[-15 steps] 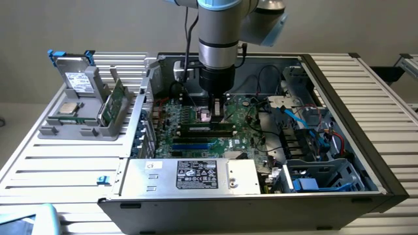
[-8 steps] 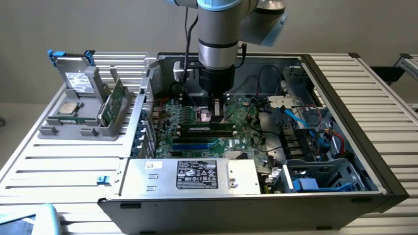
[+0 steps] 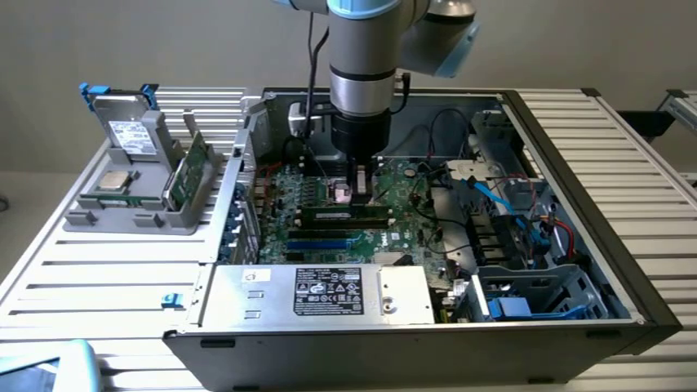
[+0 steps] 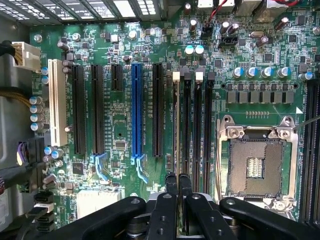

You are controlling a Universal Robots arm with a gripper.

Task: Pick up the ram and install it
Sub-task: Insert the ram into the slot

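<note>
Ram [image 4: 176, 127]: thin stick seen edge-on, standing along the memory slot nearest the black expansion slot, on the motherboard [image 4: 120, 135] inside the open computer case [image 3: 577, 175].
Gripper [image 4: 178, 179]: fingers drawn to a narrow gap that lines up with the stick's top edge. Reads as a pinch on the ram, low over the board.
Step in hand: judged as seating. The stick is at its slot, but nothing shows it locked.
Seating calls for: a straight downward push, the stick square to the slot, and the white end clip [image 4: 176, 76] free to snap shut.
Neighbours: other memory slots [image 4: 188, 130] just beside; bare CPU socket [image 4: 256, 165] beyond them; blue expansion slot [image 4: 136, 110] on the opposite side.
Farther out: grey parts holder [image 3: 130, 216] on the tabletop [image 3: 98, 278], at the exterior view's left of the case, carrying a wider green card [image 3: 188, 175].
Hidden: where the pads meet the stick, behind the fingers; the slot's near end and its clip. How deep the stick sits cannot be told.
</note>
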